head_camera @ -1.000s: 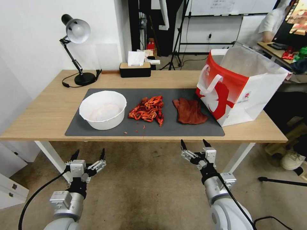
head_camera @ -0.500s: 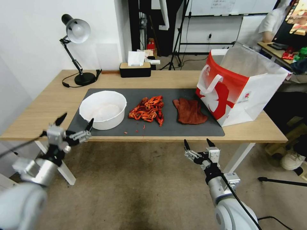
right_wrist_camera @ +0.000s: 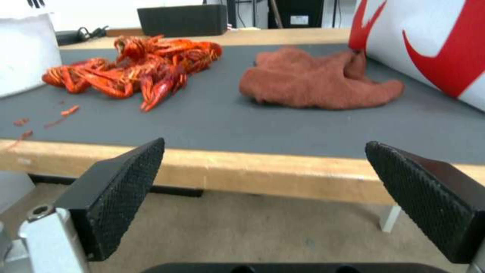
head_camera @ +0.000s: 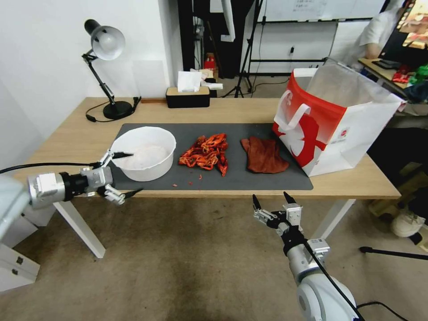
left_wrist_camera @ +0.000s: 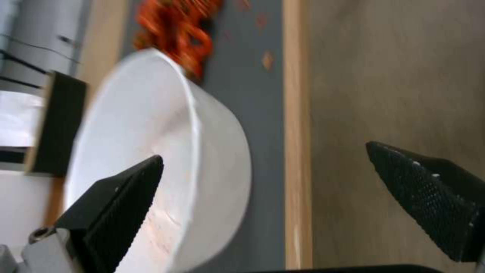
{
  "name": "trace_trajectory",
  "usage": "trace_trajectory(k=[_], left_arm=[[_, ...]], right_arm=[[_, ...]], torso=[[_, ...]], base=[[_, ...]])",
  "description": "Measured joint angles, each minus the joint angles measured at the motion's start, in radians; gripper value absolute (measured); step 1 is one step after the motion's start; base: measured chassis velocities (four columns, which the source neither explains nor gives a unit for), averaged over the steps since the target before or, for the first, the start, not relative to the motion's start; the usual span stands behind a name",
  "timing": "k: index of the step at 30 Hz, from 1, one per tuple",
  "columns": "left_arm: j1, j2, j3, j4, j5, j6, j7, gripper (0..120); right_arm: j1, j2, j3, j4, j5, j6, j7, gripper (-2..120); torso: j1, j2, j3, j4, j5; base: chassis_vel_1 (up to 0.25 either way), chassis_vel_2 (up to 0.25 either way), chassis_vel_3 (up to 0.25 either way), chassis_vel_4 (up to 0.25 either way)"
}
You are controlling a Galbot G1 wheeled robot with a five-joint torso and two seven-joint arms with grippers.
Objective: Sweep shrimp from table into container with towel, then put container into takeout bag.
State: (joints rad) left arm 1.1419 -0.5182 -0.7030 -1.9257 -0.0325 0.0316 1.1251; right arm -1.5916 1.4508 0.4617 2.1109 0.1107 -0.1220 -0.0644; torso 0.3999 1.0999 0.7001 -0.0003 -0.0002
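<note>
Shrimp (head_camera: 205,152) is what the job turns on, but the scene runs down in size from the counter (head_camera: 67,151), whose dark grey mat (head_camera: 267,178) serves as the landmark here. The takeout bag (head_camera: 332,118) stands upright and open-mouthed at the mat's right end, overlapping its corner. The container (head_camera: 143,153) sits on the mat's left part, empty as far as can be seen. The shrimp heap lies at the mat's middle, just beside the container, with a few crumbs scattered toward the mat's near edge. The towel (head_camera: 264,154) lies crumpled on the mat between heap and bag, close to the bag's base.

The shrimp look light, spiky and loose, likely to snag and scatter rather than slide as one mass, so pushing them with the cloth seems wiser than pinching them. The towel is soft and limp; it can probably be taken at a raised fold near its middle. The container looks light and thin-walled, best held by its rim.

The left hand (head_camera: 119,176) is turned sideways at the mat's near left corner, jaws wide, one finger at the container's rim and the other out past the counter edge, apparently not touching the container. The right hand (head_camera: 273,203) is held out before the counter's near edge, in front of the towel, jaws wide and empty, well apart from the heap.
</note>
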Motion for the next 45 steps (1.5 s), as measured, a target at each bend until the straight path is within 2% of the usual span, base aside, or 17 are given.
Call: trace_trajectory(k=[5,7,10,11,13,14,15,17,18,25,26,28,29,32,35,38,45], left_arm=[[-0.149,0.056,0.158,0.044,0.018,0.01,-0.008,100],[-0.168,0.058,0.175,0.049,0.019,0.011,-0.011,100],[-0.319,0.082,0.328,0.088,0.033,0.011,-0.026,100],[-0.319,0.082,0.328,0.088,0.033,0.011,-0.026,100],[-0.407,0.093,0.419,0.126,0.052,0.007,-0.02,100],[-0.407,0.093,0.419,0.126,0.052,0.007,-0.02,100],[-0.448,0.098,0.463,0.141,0.063,0.004,-0.017,100],[-0.527,0.099,0.548,0.17,0.085,-0.004,-0.006,100],[-0.527,0.099,0.548,0.17,0.085,-0.004,-0.006,100],[-0.721,0.058,0.758,0.253,0.118,-0.006,0.055,100],[-0.721,0.058,0.758,0.253,0.118,-0.006,0.055,100],[-0.784,0.043,0.826,0.274,0.119,-0.011,0.068,100],[-0.784,0.043,0.826,0.274,0.119,-0.011,0.068,100],[-0.859,0.015,0.906,0.315,0.127,-0.011,0.093,96],[-0.881,0.005,0.926,0.329,0.133,-0.012,0.099,94],[-0.951,-0.028,0.989,0.378,0.158,-0.017,0.138,76],[-0.993,-0.042,1.03,0.409,0.178,-0.035,0.174,57]], right_arm=[[-0.007,-0.002,0.005,0.004,-0.001,0.001,0.001,100],[-0.007,-0.001,0.005,0.005,-0.002,0.001,0.001,100],[-0.012,-0.001,0.005,0.006,-0.005,0.002,0.001,100],[-0.012,-0.001,0.005,0.006,-0.005,0.002,0.001,100],[-0.014,-0.001,0.005,0.006,-0.01,0.002,0.001,100],[-0.014,-0.001,0.005,0.006,-0.01,0.002,0.001,100],[-0.014,0.0,0.005,0.005,-0.014,0.002,0.001,100],[-0.017,0.001,0.004,0.004,-0.021,0.006,0.001,100],[-0.017,0.001,0.004,0.004,-0.021,0.006,0.001,100],[-0.024,0.003,0.01,0.002,-0.024,0.007,0.004,100],[-0.024,0.003,0.01,0.002,-0.024,0.007,0.004,100],[-0.026,0.003,0.015,0.002,-0.025,0.007,0.005,100],[-0.026,0.003,0.015,0.002,-0.025,0.007,0.005,100],[-0.026,0.003,0.015,0.001,-0.025,0.007,0.007,100],[-0.026,0.003,0.015,0.0,-0.024,0.007,0.008,100],[-0.033,0.003,0.014,-0.004,-0.026,0.007,0.008,100],[-0.036,0.002,0.016,-0.007,-0.027,0.007,0.008,100]], torso=[[0.0,0.0,0.0,0.0005,0.0001],[0.0,0.0,0.0,0.0004,0.0001],[0.0,0.0,0.0,0.0001,0.0002],[0.0,0.0,0.0,0.0001,0.0002],[0.0,0.0,0.0,0.0003,0.0],[0.0,0.0,0.0,0.0003,0.0],[0.0,0.0,0.0,0.0003,0.0001],[0.0,0.0,0.0,0.0006,0.0002],[0.0,0.0,0.0,0.0006,0.0002],[0.0,0.0,0.0,0.0003,0.0003],[0.0,0.0,0.0,0.0003,0.0003],[0.0,0.0,0.0,0.0003,0.0002],[0.0,0.0,0.0,0.0003,0.0002],[0.0,0.0,0.0,0.0003,0.0002],[0.0,0.0,0.0,0.0002,0.0003],[0.0,0.0,0.0,0.0002,0.0003],[0.0,0.0,0.0,0.0004,0.0005]], base=[[0.0,0.0,0.0,0.0],[0.0,0.0,0.0,0.0],[0.0,0.0,0.0,0.0],[0.0,0.0,0.0,0.0],[0.0,0.0,0.0,0.0],[0.0,0.0,0.0,0.0],[0.0,0.0,0.0,0.0],[0.0,0.0,0.0,0.0],[0.0,0.0,0.0,0.0],[0.0,0.0,0.0,0.0],[0.0,0.0,0.0,0.0],[0.0,0.0,0.0,0.0],[0.0,0.0,0.0,0.0],[0.0,0.0,0.0,0.0],[0.0,0.0,0.0,0.0],[0.0,0.0,0.0,0.0],[0.0,0.0,0.0,0.0]])
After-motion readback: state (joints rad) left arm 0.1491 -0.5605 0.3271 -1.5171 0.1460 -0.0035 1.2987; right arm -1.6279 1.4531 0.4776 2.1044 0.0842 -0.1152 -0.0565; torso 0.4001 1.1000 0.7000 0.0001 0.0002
